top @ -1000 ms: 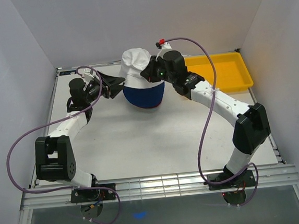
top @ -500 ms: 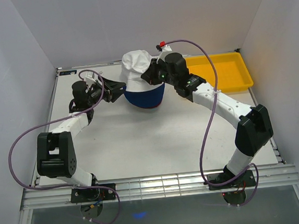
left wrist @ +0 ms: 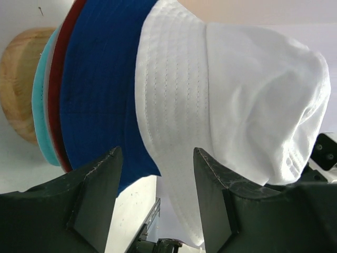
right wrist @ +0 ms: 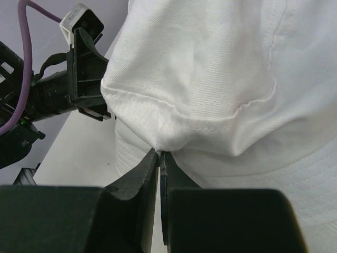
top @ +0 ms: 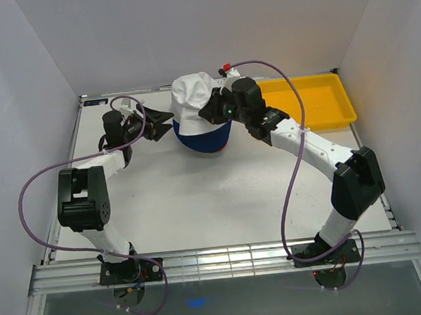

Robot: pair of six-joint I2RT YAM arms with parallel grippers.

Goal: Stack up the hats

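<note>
The hat stack (top: pixel 202 132) sits on a stand (left wrist: pixel 18 100) at the far middle of the bench (top: pixel 199 195). The tray (top: pixel 317 108) lies right of the stack. The left claw (top: pixel 170 120) is just left of the stack, and the right claw (top: pixel 207 107) pinches the topmost hat (top: pixel 190 93) on its right side.

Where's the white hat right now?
In the top view the white hat sits at the far middle of the table, draped over the navy hat, left of the yellow tray; the right gripper pinches its fabric.

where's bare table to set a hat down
The middle of the table is bare from the stack to the near edge; so is the tray. Crowded at back centre: left gripper and right gripper flank the stack.
</note>
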